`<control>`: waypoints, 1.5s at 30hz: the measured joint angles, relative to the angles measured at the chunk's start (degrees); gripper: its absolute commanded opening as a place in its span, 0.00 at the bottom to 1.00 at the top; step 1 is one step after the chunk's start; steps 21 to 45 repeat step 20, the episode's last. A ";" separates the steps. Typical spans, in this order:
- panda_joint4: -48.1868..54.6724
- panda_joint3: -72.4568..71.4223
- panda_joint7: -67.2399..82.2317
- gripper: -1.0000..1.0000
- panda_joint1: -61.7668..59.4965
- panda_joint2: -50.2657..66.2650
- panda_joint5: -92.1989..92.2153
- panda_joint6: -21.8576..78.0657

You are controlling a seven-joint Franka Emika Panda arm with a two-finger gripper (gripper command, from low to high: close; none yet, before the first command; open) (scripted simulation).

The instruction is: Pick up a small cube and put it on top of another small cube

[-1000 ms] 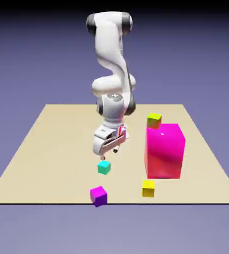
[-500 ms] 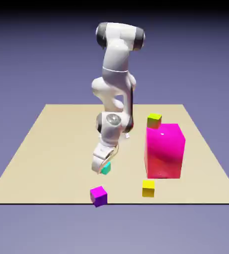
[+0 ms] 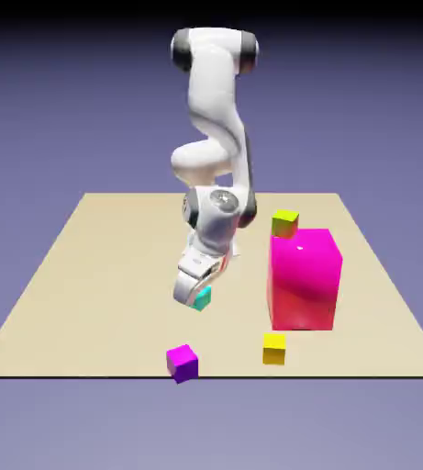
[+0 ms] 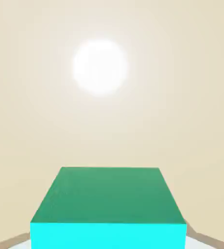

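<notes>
The small cyan cube (image 3: 200, 297) sits between my fingers, a little above the tan table (image 3: 86, 275), near the table's middle. My gripper (image 3: 196, 296) is shut on it, and the white hand covers most of the cube from above. In the hand view the cyan cube (image 4: 109, 209) fills the lower middle, large, with bare tabletop and a bright glare behind it; the fingertips are hidden by it.
A big magenta block (image 3: 304, 279) stands at the exterior view's right of my hand, with a small yellow-green cube (image 3: 285, 223) on top of it. A small yellow cube (image 3: 273, 348) and a small magenta-purple cube (image 3: 183, 363) lie near the front edge.
My gripper came down over the cyan cube and shut on it, and it now stands slightly higher with the cube in it. The other cubes have not moved.
</notes>
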State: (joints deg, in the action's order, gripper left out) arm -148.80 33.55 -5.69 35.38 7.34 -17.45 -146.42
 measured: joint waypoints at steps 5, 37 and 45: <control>10.38 -3.92 -2.24 0.00 3.14 5.49 8.20 6.79; 20.94 -8.11 -1.00 1.00 9.19 16.00 23.23 6.70; 20.94 -8.11 -1.00 1.00 9.19 16.00 23.23 6.70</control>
